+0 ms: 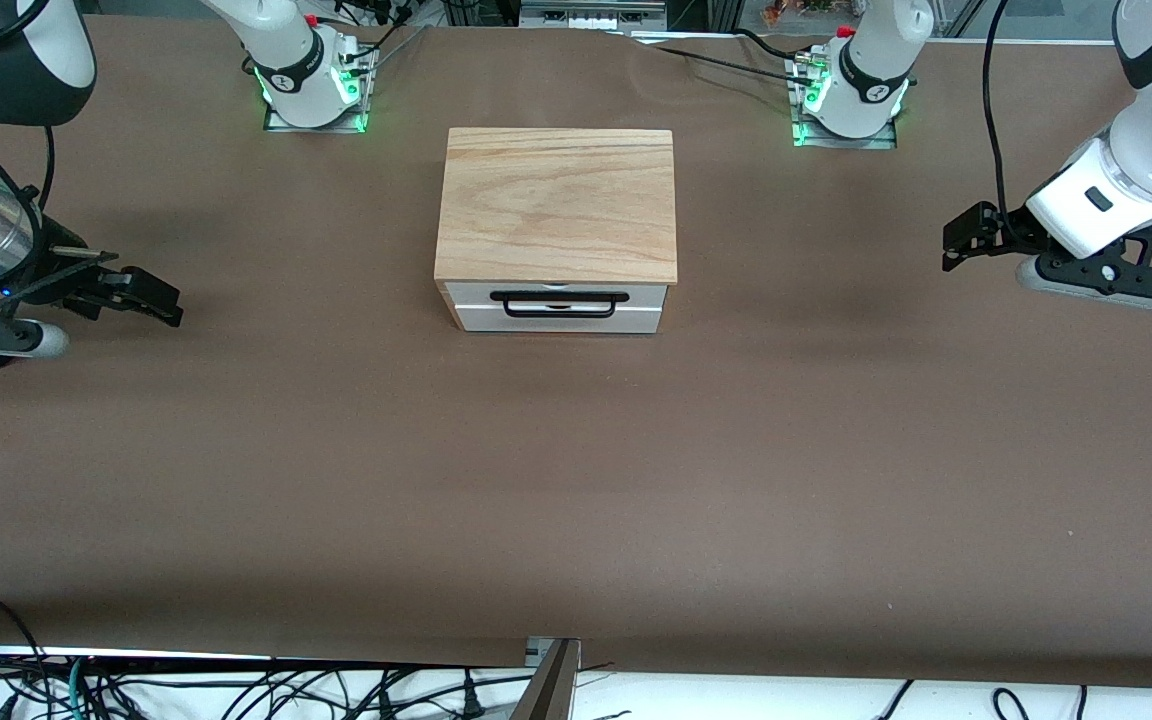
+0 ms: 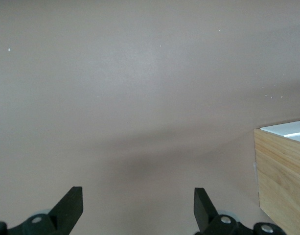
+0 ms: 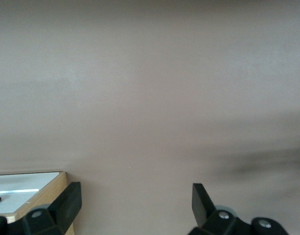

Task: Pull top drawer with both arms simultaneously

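Oak-grain wood tops the small white cabinet [image 1: 556,205] that stands on the brown table [image 1: 576,470] midway between the two arm bases, its front turned to the front camera. The top drawer [image 1: 556,295], a shallow white-fronted panel with a long thin black bar handle [image 1: 560,303], sits flush and closed just under the slab.

The left arm's black two-finger gripper [image 1: 954,246] hangs over bare table toward the left arm's end, well apart from the cabinet, its fingers pointing down at the table. In the left wrist view its fingertips [image 2: 72,203] stand wide apart with only brown surface between them, and the cabinet's wooden side and white front show off to one edge, outside the gap.

The right arm's black two-finger gripper [image 1: 161,304] hangs over the table toward the right arm's end, likewise well apart from the drawer and aimed down at the table. Its fingertips [image 3: 71,199] are spread wide too, holding nothing; a corner of the cabinet shows beside one finger, not between them.
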`<state>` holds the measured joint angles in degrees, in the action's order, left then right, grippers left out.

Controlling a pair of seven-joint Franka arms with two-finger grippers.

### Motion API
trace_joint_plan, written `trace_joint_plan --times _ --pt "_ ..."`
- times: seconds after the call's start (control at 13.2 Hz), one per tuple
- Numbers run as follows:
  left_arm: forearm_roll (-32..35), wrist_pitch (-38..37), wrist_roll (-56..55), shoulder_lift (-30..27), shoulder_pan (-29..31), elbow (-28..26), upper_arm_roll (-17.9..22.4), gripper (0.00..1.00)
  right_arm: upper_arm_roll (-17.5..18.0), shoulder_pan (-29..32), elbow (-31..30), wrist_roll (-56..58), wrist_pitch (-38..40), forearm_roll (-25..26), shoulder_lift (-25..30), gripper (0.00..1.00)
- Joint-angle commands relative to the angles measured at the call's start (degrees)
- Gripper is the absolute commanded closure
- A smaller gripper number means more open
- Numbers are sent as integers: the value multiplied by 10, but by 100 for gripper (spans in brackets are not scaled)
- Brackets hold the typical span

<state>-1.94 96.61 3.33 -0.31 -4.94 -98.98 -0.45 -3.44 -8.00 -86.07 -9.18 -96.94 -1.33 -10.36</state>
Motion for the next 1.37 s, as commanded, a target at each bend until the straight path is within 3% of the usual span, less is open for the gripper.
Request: trace_joint_plan --times 0.0,1.29 --pt "18 -17 -4 -1 5 8 -7 0 11 10 20 1 16 5 -7 0" --pt "26 -43 -4 17 5 37 -7 0 11 10 21 0 16 6 -10 0"
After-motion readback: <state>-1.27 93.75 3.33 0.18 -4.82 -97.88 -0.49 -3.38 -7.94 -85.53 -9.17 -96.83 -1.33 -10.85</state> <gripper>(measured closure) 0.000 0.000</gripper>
